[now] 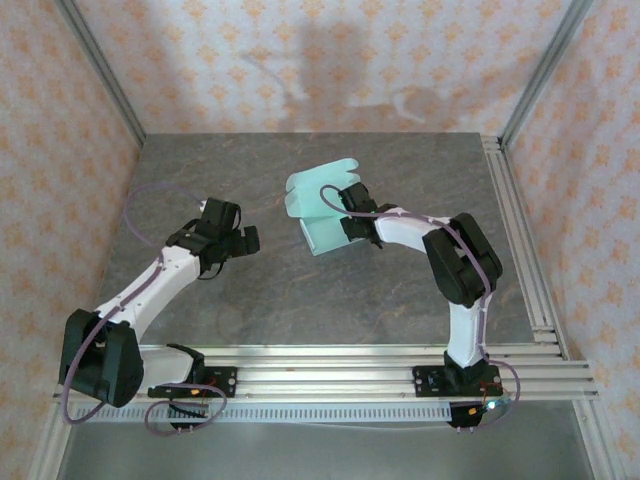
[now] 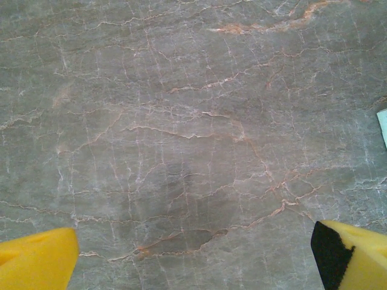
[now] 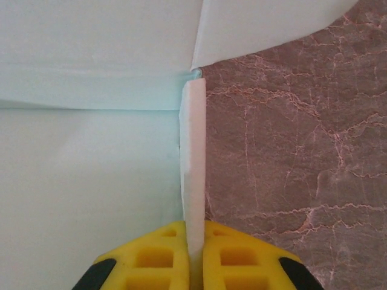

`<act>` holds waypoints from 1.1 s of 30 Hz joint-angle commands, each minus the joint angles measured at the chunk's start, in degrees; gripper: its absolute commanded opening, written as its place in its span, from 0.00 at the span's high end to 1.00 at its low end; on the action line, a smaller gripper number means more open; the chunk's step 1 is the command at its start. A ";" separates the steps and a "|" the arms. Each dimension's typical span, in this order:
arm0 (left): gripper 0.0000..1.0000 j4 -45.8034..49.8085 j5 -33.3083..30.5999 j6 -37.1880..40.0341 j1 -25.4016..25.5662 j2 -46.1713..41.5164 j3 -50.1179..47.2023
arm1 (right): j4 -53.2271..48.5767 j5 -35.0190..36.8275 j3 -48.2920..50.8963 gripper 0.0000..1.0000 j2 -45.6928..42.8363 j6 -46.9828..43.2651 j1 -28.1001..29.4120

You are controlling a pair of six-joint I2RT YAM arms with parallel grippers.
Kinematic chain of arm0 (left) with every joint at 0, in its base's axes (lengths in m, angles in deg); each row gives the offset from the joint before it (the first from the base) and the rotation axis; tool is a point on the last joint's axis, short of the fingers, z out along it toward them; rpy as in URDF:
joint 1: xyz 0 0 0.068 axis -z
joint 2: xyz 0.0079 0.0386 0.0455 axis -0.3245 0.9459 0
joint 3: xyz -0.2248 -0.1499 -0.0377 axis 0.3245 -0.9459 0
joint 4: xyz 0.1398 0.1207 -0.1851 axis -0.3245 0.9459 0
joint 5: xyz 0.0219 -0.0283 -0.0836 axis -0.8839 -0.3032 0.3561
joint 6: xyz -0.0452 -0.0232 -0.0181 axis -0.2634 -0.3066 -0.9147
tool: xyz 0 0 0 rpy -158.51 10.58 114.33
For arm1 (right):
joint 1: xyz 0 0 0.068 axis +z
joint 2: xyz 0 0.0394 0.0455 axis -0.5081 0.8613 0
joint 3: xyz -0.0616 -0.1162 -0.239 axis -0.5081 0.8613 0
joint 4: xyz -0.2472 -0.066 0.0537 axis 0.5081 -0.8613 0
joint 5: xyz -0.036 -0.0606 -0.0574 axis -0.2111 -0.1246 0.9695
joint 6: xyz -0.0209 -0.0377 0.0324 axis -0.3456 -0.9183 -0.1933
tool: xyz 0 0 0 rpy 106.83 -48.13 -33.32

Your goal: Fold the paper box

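- Fingers of the right arm, the right fingers [image 3: 151, 263], were pressed together on a thin upright strip of card that rose straight from between them. From above, these fingers [image 1: 352, 228] sat at the right-hand side of the paper box [image 1: 322, 205].
- Spread wide with nothing between them, the left fingers [image 2: 36, 260] hung over bare stone. In the top view they [image 1: 247, 240] pointed roughly toward the box from its left.
- Grey, veined and stone-patterned, the table [image 1: 330, 300] carried the box a little right of centre and in its farther half.
- Pale mint and only part-formed, the paper box [image 3: 91, 169] showed a broad flat panel to the left of the pinched strip and another panel beyond a crease. In the top view its long axis ran away from the arms, leaning slightly left. Rounded tabs [image 1: 325, 178] stood at the far end and the squarer body lay at the near end.
- Set on edge between card and bare table [image 3: 290, 151], the pinched strip [image 3: 193, 157] looked like a side wall or flap.
- A mint sliver [image 2: 383, 125] at the right border of the left wrist view was probably the box's near corner.
- Judged from this, the box lay to the right of the left fingers and apart from them. The right arm was the one already on it, so any next fold would probably need the left arm to cross rightward.
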 commanded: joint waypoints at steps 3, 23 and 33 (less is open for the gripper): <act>0.00 -1.07 -0.28 -1.74 0.04 -0.59 -1.50 | -1.65 -1.14 -0.31 0.92 -1.89 1.06 -0.23; 0.05 -28.42 23.26 -11.59 -0.60 5.06 -7.67 | 21.44 -35.35 12.48 0.91 -23.92 16.62 -5.52; 0.18 -40.42 30.50 -12.64 9.38 10.42 -1.41 | 30.30 -51.69 17.31 0.90 -26.93 17.26 -4.87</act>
